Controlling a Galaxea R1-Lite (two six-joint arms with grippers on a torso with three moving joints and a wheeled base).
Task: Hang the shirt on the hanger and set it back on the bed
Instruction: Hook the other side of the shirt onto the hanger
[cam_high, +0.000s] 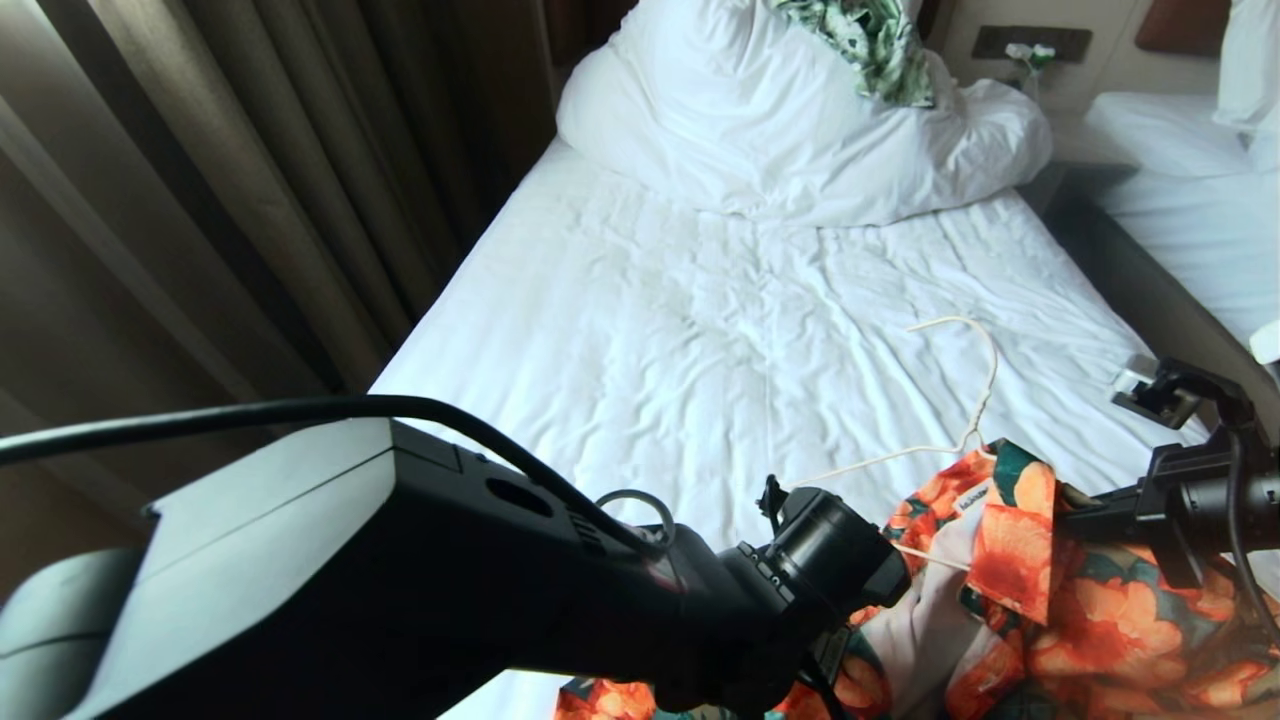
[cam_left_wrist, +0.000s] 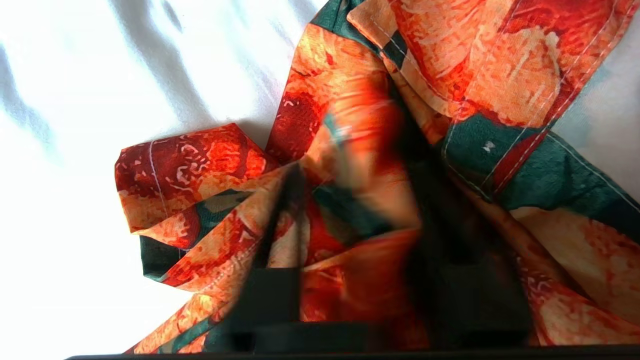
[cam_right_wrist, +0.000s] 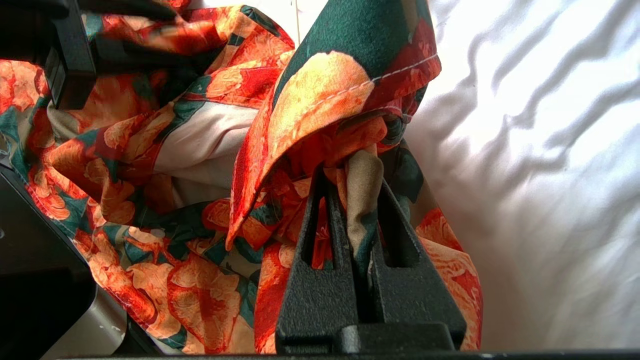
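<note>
The shirt (cam_high: 1010, 560), orange-red flowers on dark green, lies bunched at the near right of the bed (cam_high: 640, 330). The cream wire hanger (cam_high: 985, 400) lies on the sheet with its lower part under the collar. My right gripper (cam_right_wrist: 352, 175) is shut on a fold of the shirt (cam_right_wrist: 320, 95) by the collar and holds it slightly raised. My left gripper (cam_left_wrist: 360, 170) is down in the shirt (cam_left_wrist: 500, 65) at its left side. Its fingers (cam_left_wrist: 290, 215) stand apart with bunched cloth between them. In the head view the left wrist hides that gripper.
A bulky white duvet (cam_high: 780, 130) is piled at the head of the bed, with a green-and-white leaf garment (cam_high: 870, 45) on it. Dark curtains (cam_high: 250, 180) hang along the left. A second white bed (cam_high: 1190, 200) stands to the right across a narrow gap.
</note>
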